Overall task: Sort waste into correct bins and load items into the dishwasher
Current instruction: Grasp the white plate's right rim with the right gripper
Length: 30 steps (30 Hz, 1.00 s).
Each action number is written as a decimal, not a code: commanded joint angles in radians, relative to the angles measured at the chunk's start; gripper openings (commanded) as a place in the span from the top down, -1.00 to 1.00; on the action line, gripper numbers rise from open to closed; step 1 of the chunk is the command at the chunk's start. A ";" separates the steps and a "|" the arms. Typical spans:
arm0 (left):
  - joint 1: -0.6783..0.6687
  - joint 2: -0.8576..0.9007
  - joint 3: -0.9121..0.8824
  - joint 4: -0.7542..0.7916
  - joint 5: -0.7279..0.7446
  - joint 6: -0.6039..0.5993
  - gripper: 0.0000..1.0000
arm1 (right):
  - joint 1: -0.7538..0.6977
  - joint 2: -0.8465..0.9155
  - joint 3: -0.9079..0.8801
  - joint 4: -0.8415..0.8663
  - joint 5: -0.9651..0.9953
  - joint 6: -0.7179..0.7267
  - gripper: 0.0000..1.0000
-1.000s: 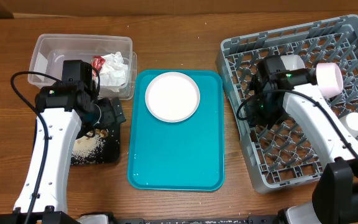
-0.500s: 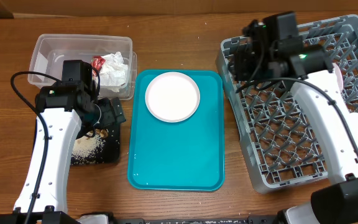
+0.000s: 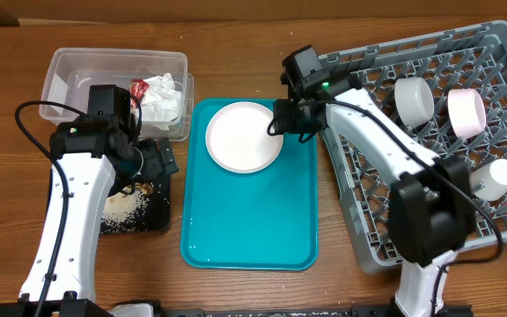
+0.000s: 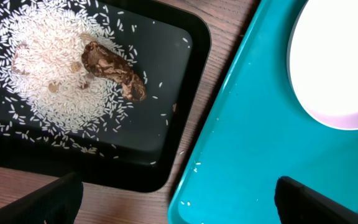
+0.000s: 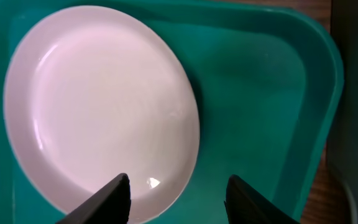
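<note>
- the right hand (image 5: 178, 198) hovers with fingers spread over the rack-side edge of the plate (image 5: 98, 106), which lies flat on the teal tray (image 5: 260, 93).
- likely trouble: a flat plate gives little rim to pinch. closing too high could push it across the slick tray, or it could slip out on the way to the rack (image 3: 372, 233).
- the left hand (image 4: 179, 202), spread and empty, hangs by the black tray (image 4: 188, 50). a bump there could scatter rice (image 4: 42, 68).
</note>
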 commanded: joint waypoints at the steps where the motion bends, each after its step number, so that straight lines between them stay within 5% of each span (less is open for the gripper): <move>1: 0.002 -0.016 0.019 0.001 0.000 0.001 -1.00 | -0.002 0.064 -0.002 0.005 0.011 0.059 -0.03; 9: 0.002 -0.016 0.019 0.001 0.000 0.001 -1.00 | -0.002 0.150 -0.003 -0.031 -0.002 0.063 0.01; 16: 0.002 -0.016 0.019 0.000 0.000 0.001 -1.00 | -0.002 0.158 -0.002 -0.096 -0.002 0.063 0.90; 30: 0.002 -0.016 0.019 0.001 0.000 0.001 -1.00 | -0.011 -0.036 0.131 -0.216 0.064 0.021 0.92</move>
